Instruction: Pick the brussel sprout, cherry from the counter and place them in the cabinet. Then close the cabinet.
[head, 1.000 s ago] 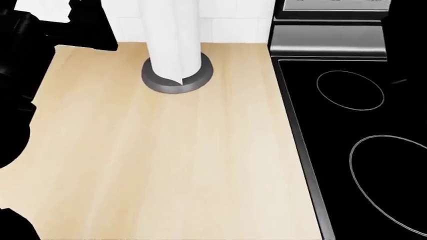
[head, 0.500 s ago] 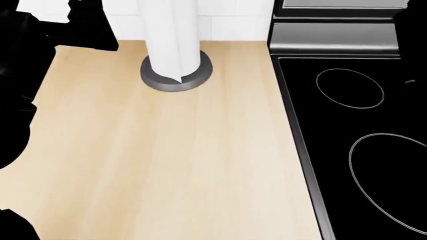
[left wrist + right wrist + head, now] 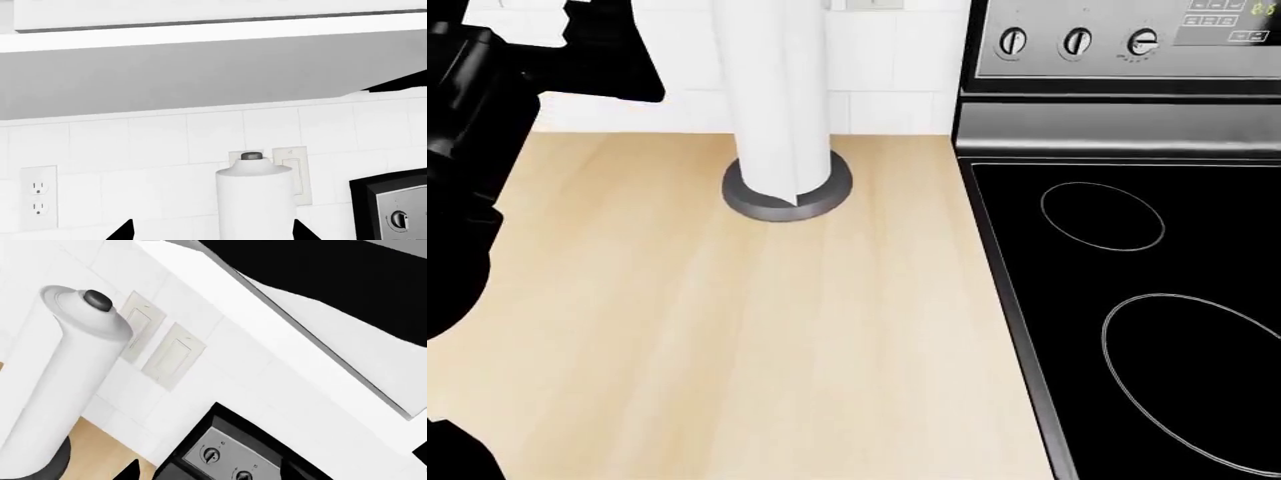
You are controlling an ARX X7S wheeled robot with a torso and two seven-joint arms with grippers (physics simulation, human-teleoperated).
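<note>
Apparently searching: no sprout or cherry shows on the desk [image 3: 761, 330].
Only a paper-towel roll [image 3: 777, 90] stands there; both wrist cameras face the wall, each claw's spread impossible to tell.

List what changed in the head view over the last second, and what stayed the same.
The head view tilted up: the black stove's control panel with three round knobs has come into sight, and the white paper towel roll on its grey round base and the black glass stovetop sit lower in the picture. Nothing was grasped or released. The light beige wood-grain counter stays bare of sprout or cherry; the black left arm remains at the edge.
</note>
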